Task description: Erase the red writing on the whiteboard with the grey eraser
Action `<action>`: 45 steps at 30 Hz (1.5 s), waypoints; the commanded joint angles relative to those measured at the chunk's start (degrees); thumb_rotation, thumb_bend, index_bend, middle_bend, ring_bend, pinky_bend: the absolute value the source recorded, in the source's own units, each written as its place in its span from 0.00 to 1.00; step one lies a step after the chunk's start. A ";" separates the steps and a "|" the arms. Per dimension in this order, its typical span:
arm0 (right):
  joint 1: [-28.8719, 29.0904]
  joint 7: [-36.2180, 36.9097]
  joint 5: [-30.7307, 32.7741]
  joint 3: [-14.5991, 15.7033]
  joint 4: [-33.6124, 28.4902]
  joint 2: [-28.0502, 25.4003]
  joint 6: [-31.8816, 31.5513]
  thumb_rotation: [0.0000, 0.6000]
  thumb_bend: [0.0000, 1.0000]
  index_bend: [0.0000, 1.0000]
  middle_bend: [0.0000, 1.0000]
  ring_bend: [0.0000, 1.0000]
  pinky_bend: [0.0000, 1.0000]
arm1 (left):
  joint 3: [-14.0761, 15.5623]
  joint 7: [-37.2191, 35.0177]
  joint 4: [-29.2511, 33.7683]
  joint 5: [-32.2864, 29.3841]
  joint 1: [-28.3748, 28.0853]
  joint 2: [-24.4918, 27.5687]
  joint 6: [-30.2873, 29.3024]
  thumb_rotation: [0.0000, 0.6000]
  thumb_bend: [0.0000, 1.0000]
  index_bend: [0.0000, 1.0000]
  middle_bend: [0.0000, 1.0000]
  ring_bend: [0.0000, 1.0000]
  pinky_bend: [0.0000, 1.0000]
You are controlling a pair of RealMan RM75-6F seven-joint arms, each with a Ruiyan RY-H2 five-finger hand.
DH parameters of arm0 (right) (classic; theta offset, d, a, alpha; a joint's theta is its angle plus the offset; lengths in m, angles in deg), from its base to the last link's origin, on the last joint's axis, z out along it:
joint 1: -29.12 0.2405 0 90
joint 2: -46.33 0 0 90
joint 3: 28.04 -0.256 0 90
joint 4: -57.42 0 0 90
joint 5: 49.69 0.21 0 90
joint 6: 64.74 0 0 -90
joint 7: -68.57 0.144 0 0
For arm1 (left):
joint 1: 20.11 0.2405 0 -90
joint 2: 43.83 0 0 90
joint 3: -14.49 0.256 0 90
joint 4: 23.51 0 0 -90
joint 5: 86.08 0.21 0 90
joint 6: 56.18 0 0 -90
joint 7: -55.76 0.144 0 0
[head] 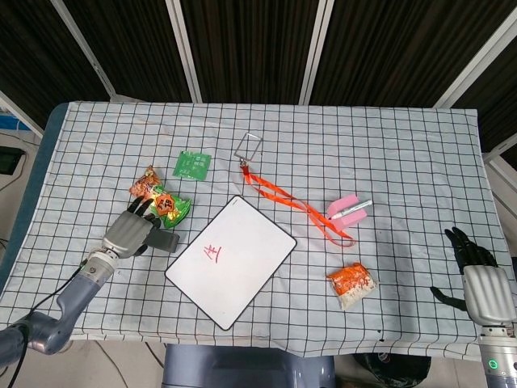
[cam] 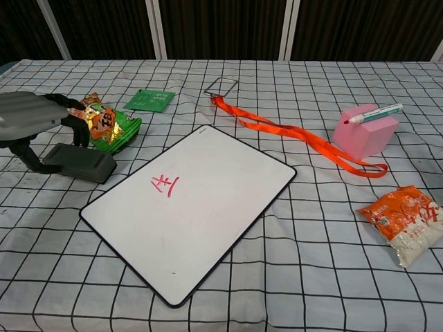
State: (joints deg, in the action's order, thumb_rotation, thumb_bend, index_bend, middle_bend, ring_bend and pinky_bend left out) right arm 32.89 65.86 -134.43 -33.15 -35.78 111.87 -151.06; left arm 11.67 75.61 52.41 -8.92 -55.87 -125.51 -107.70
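The whiteboard (head: 234, 263) (cam: 197, 207) lies tilted at the table's middle front, with a small red writing (head: 212, 254) (cam: 165, 184) on its left part. Just left of the board, the grey eraser (head: 166, 242) (cam: 84, 163) lies flat on the cloth. My left hand (head: 128, 234) (cam: 31, 117) arches over the eraser's left end. Its thumb is down at the near-left edge and its fingers (cam: 75, 128) curve over the far edge without closing on the eraser. My right hand (head: 478, 279) hovers above the table's right front edge, fingers apart and holding nothing, far from the board.
An orange-green snack packet (head: 161, 202) (cam: 107, 124) lies right behind the eraser, touching my left fingers. Behind the board are a green card (head: 192, 165) and an orange lanyard (head: 299, 208). To its right are a pink block with a marker (cam: 365, 130) and an orange packet (cam: 405, 221).
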 commanded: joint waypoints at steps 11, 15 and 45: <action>0.01 -0.16 0.33 -0.02 -0.23 -0.13 0.24 1.00 0.15 0.01 0.10 0.21 0.22 | 0.32 1.36 -0.73 -0.88 -0.66 -1.03 0.38 1.00 0.22 0.39 0.38 0.00 0.00; 0.01 -0.22 0.39 0.00 -0.27 -0.16 0.31 1.00 0.15 0.01 0.10 0.21 0.22 | 0.45 1.72 -0.74 -1.07 -0.75 -1.05 0.31 1.00 0.25 0.41 0.39 0.00 0.00; -0.06 0.23 0.63 -0.13 -0.46 -0.37 0.27 1.00 0.15 0.01 0.10 0.21 0.22 | -4.66 16.73 13.93 -5.65 -8.35 -0.40 1.66 1.00 0.31 0.42 0.41 0.00 0.00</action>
State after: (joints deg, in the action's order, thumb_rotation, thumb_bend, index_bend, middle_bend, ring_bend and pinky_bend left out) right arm 32.83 66.10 -133.80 -33.28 -36.25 111.50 -150.80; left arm 7.97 91.03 65.94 -12.92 -62.64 -124.54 -107.62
